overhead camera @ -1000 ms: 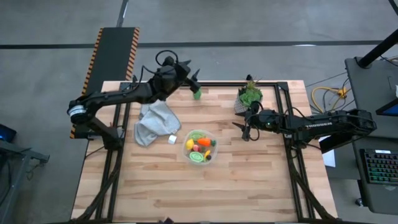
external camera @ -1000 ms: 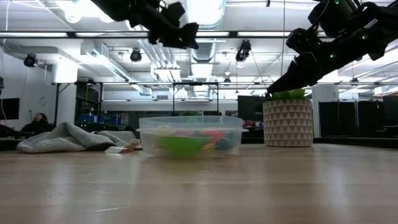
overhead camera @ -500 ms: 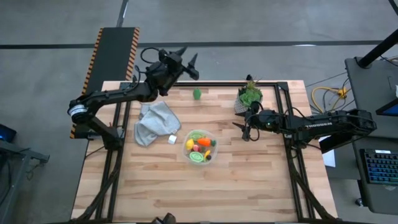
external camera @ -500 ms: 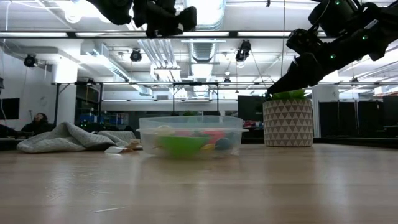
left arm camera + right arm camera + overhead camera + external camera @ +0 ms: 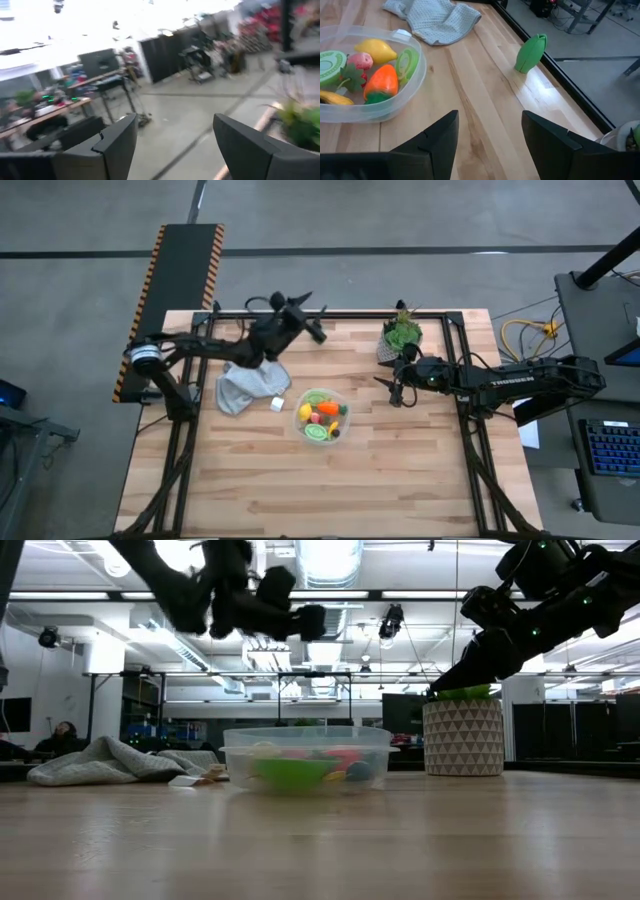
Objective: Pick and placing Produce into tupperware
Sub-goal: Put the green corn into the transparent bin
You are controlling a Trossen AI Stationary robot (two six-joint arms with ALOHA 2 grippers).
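Note:
The clear tupperware [image 5: 322, 416] [image 5: 305, 755] [image 5: 350, 107] sits mid-table and holds several toy produce pieces, among them a yellow lemon [image 5: 374, 50] and an orange pepper [image 5: 381, 82]. One green produce piece [image 5: 530, 52] stands upright on its base by the table's far edge. My left gripper [image 5: 314, 319] [image 5: 308, 622] [image 5: 175, 120] hovers open, high above that far edge; in the high view it covers the green piece. My right gripper [image 5: 393, 390] [image 5: 490, 116] hangs open above the table, to the right of the tupperware, and holds nothing.
A crumpled grey cloth [image 5: 250, 377] [image 5: 437, 20] lies to the left of the tupperware, with a small white cube [image 5: 277, 404] at its near corner. A potted plant [image 5: 400, 337] [image 5: 462, 730] stands at the far right. A black rail [image 5: 555, 87] runs along the far edge.
My left gripper drew away from the green piece, up and out past the table's far edge, then swung back over the far edge and came lower. The green piece has stayed standing where it was. The right arm has kept still.

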